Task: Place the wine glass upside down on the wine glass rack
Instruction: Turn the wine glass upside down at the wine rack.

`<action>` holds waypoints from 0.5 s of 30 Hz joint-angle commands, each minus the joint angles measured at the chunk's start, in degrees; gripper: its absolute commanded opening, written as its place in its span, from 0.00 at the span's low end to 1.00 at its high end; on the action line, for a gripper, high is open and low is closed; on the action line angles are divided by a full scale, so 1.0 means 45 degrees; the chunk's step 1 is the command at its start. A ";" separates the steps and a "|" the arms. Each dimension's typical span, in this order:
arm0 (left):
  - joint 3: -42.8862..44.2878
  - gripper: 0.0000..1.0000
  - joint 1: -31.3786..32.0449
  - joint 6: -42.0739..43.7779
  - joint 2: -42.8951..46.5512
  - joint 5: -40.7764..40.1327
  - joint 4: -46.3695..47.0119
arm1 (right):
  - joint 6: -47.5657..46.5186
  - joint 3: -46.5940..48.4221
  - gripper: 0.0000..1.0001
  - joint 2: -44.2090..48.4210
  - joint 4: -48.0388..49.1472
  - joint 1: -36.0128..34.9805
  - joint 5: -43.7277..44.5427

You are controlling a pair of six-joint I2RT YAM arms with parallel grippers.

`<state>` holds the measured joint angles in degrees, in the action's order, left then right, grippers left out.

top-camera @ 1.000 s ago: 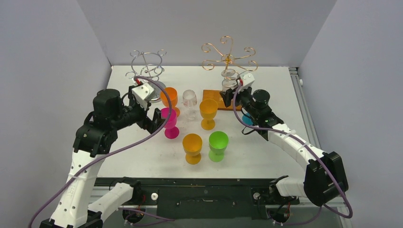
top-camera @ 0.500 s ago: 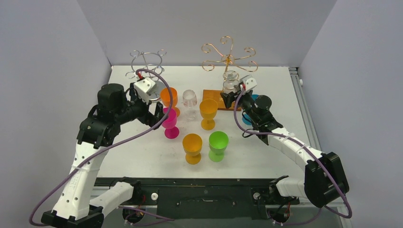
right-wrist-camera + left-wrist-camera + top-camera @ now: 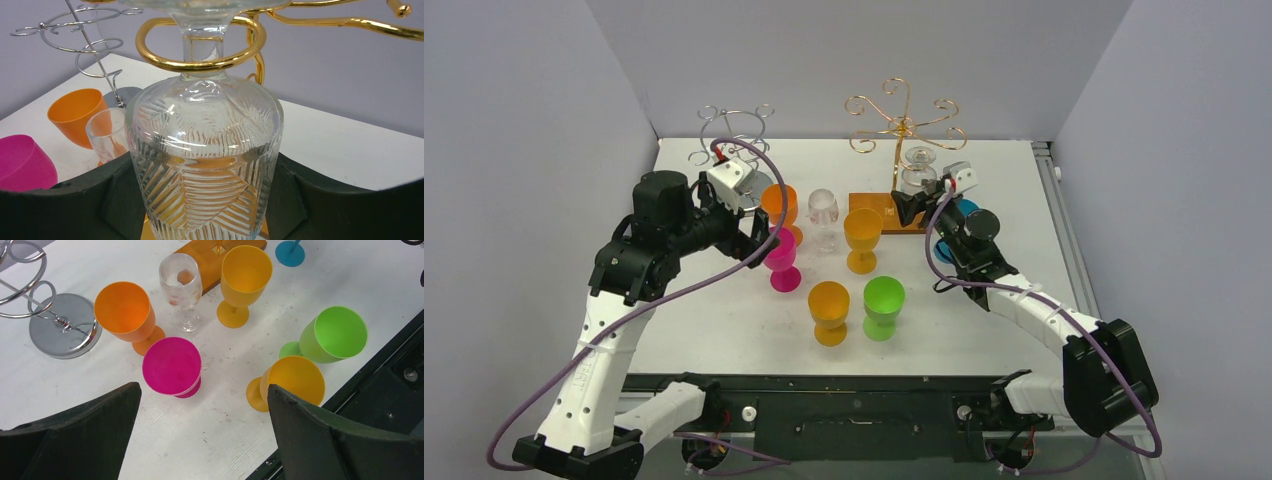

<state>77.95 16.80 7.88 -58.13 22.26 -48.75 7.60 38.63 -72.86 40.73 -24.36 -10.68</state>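
My right claw (image 3: 205,200) is pinching the wine glass (image 3: 204,145) by its bowl, one finger on each side, with the glass upside down. Its stem stands inside a ring (image 3: 200,50) of the gold rack (image 3: 902,118), and the foot flares out above that ring. Whether the foot already bears on the wire I cannot tell. The rack stands on a wooden base (image 3: 876,208) near the far edge of the desk (image 3: 1024,200), right of the middle. I judge this to be the seating step. I would ease down until the foot rests on the ring, spread the fingers only a little, then draw back low and straight so nothing nudges the bowl. My left claw (image 3: 204,400) is spread wide and empty above the pink cup (image 3: 171,366), well apart from the rack.
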 commanded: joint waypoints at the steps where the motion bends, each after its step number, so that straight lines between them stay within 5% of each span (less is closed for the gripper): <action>1: 0.0616 0.96 0.0017 -0.0228 0.0085 -0.0142 0.0216 | 0.0653 0.0303 0.01 0.0163 0.2282 0.0198 0.0164; 5: 0.0665 0.96 0.0017 -0.0228 0.0067 -0.0113 0.0191 | 0.0875 0.0541 0.16 -0.0083 0.1663 0.0276 0.0223; 10: 0.0741 0.96 0.0017 -0.0242 0.0013 -0.0023 0.0292 | 0.0845 0.0904 0.64 -0.0266 0.0741 0.0316 -0.0220; 15: 0.1132 0.96 0.0017 -0.0445 -0.0443 0.0324 0.0445 | 0.0730 0.1079 0.70 0.0105 -0.0029 0.0335 -0.0471</action>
<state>79.20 16.80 7.53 -58.65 22.33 -48.71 10.79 40.07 -74.63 39.48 -23.22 -10.92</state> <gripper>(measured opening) 0.960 0.698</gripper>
